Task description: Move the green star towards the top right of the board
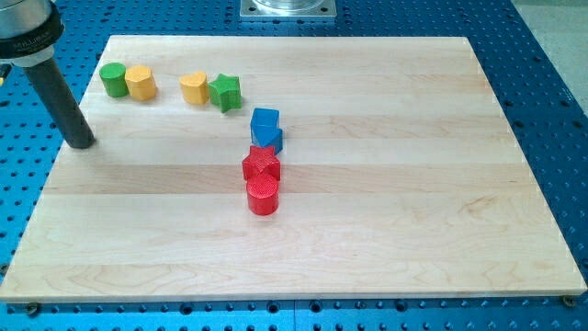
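Note:
The green star (225,92) lies near the view's top left of the wooden board (386,184), touching a yellow block (194,88) on its left. My tip (81,143) rests on the board's left edge, well to the left of and a little below the green star, apart from all blocks. The dark rod rises from it towards the view's top left corner.
A green cylinder (114,79) and a yellow hexagonal block (141,83) sit side by side at the top left. A blue block (265,128) lies below right of the star, with a red star-like block (261,165) and a red cylinder (263,195) beneath it.

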{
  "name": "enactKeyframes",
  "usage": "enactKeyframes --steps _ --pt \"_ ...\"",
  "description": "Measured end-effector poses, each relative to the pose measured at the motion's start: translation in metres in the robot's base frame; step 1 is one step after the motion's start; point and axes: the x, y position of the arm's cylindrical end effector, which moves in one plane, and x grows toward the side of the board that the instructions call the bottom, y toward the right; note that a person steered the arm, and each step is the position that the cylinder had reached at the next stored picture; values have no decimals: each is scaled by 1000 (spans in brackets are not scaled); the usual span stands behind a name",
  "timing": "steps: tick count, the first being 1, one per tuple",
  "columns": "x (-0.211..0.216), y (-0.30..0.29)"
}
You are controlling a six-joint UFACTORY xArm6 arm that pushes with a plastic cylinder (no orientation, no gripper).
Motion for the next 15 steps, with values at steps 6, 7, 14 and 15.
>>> enactKeyframes --steps 6,7,14,15 --pt "-42 0" --pt "-103 0" --pt "-67 111" --pt "-61 184"
